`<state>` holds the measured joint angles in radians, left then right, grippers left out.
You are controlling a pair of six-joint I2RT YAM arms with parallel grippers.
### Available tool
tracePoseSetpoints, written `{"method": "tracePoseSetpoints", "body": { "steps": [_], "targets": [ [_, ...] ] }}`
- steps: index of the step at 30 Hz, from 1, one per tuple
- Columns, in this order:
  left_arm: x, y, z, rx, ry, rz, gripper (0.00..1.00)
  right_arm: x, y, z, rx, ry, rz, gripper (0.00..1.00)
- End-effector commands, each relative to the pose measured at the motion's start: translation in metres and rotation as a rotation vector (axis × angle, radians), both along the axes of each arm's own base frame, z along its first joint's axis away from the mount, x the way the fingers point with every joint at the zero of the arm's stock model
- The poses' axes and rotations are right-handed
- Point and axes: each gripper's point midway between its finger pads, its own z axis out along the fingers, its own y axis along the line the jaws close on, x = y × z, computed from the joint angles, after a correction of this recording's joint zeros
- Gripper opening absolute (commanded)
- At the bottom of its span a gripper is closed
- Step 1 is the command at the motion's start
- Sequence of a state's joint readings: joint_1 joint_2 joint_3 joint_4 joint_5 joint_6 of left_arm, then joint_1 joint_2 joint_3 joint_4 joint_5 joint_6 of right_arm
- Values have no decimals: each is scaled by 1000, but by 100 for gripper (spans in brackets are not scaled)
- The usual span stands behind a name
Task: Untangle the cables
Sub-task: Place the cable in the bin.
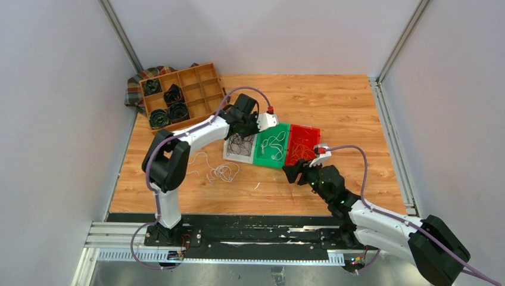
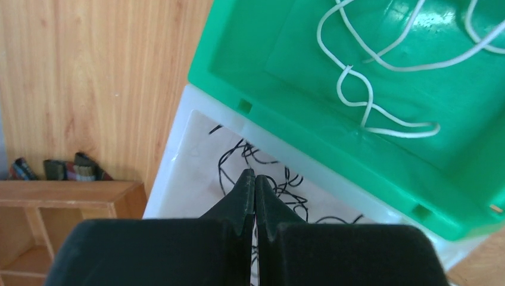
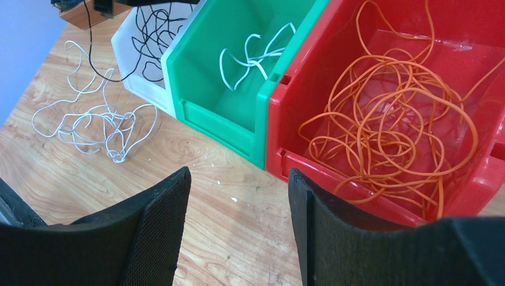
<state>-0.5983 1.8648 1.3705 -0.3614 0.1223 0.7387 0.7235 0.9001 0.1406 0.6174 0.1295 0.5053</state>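
Note:
Black cables (image 1: 240, 146) lie tangled in a white bin (image 1: 229, 156). My left gripper (image 1: 237, 133) hangs over it with its jaws shut (image 2: 255, 174) above the black tangle (image 2: 286, 179). In the right wrist view one black strand (image 3: 89, 42) rises straight up toward that gripper. White cable (image 2: 381, 77) lies in the green bin (image 1: 262, 159). More white cables (image 1: 221, 173) lie loose on the table (image 3: 101, 119). Orange cables (image 3: 393, 125) fill the red bin (image 1: 312, 132). My right gripper (image 1: 292, 173) is open and empty (image 3: 238, 176) over the table, in front of the red bin.
A wooden divided tray (image 1: 196, 89) with thick black coiled rolls (image 1: 170, 104) stands at the back left on a plaid cloth (image 1: 134, 89). Grey walls close in the left, back and right sides. A metal rail (image 1: 238, 238) runs along the near edge.

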Motion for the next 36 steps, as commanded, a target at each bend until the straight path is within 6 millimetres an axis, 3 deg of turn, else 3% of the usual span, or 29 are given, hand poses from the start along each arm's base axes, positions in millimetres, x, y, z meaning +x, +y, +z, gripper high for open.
{"method": "tracePoseSetpoints", "body": {
  "steps": [1, 6, 7, 13, 16, 20, 24, 29, 32, 36],
  "targets": [
    [15, -1, -21, 52, -3, -4, 0, 3, -5, 4, 35, -15, -26, 61],
    [32, 3, -26, 63, 8, 24, 1, 3, -5, 3, 42, -12, -27, 61],
    [34, 4, -25, 68, 26, 29, 5, 3, -5, 3, 44, -11, -26, 61],
    [23, 5, 11, 21, 72, 29, 56, 3, -4, 2, 46, -8, -22, 60],
    [13, 4, 34, -8, 74, 12, 70, 2, -3, 2, 47, -6, -17, 59],
    [0, 10, 49, 18, 118, -11, 83, 2, -3, 2, 49, -5, -14, 59],
    [4, 17, 60, 56, 111, 23, 86, 2, -1, 2, 52, -4, -5, 58],
    [6, 18, 101, 5, 52, 56, 89, 1, -1, 1, 52, -2, -4, 57],
    [-14, 24, 110, -9, 81, 48, 91, 1, -1, 1, 51, -1, -3, 57],
    [-60, 34, 95, -29, 205, 28, 91, 1, 0, 1, 52, -3, 1, 57]
  ]
}}
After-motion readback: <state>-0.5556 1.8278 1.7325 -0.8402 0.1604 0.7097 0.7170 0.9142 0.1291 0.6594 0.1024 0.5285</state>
